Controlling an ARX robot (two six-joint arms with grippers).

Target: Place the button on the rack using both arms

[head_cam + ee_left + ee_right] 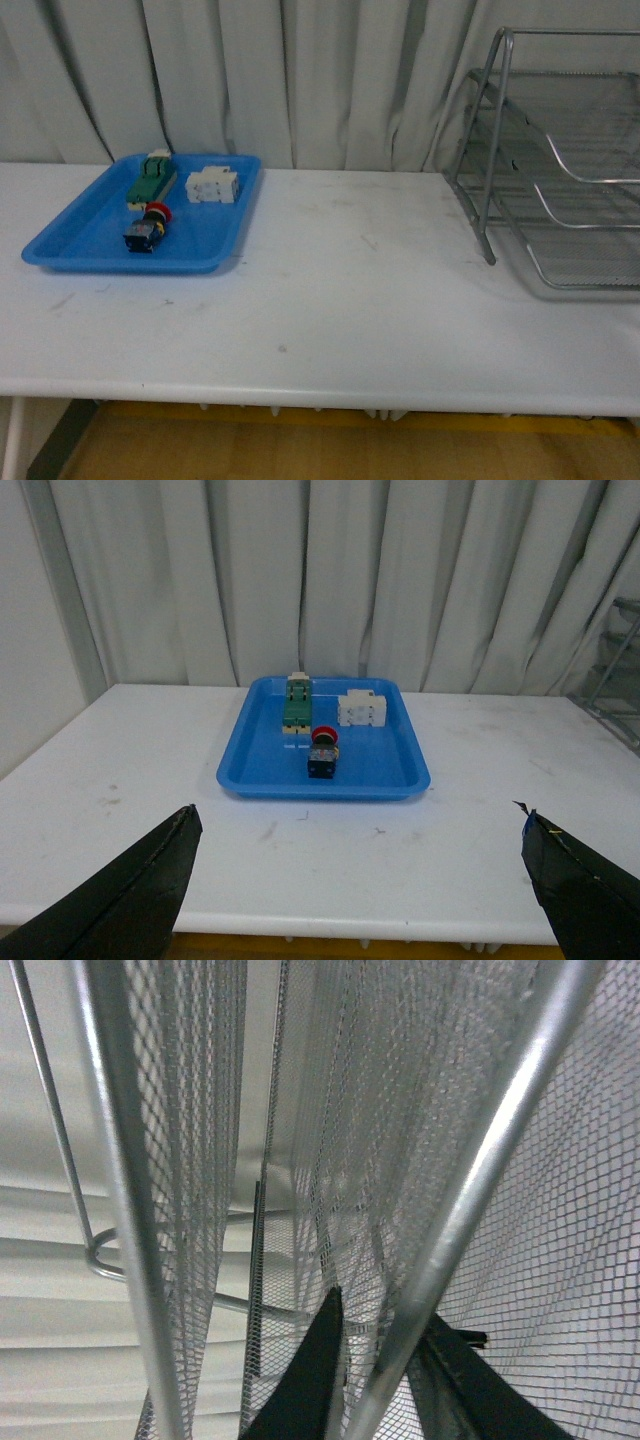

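Note:
The button [146, 228], with its red cap and dark body, lies in the blue tray [70, 245] at the table's left; the left wrist view shows the button [323, 752] well ahead of my left gripper [360, 845]. That gripper hangs open over the table's near edge, nothing between its black fingertips [160, 865]. The silver mesh rack [560, 160] stands at the table's right. My right gripper [385, 1345] is closing among the metal rods of the rack [480, 1175], mesh filling that view. Neither arm shows in the front view.
In the blue tray [400, 770] also lie a green terminal block [151, 180] and a white blocky component [213, 185]. White curtains hang behind the white table [340, 300]. The table's front edge runs just below my left gripper.

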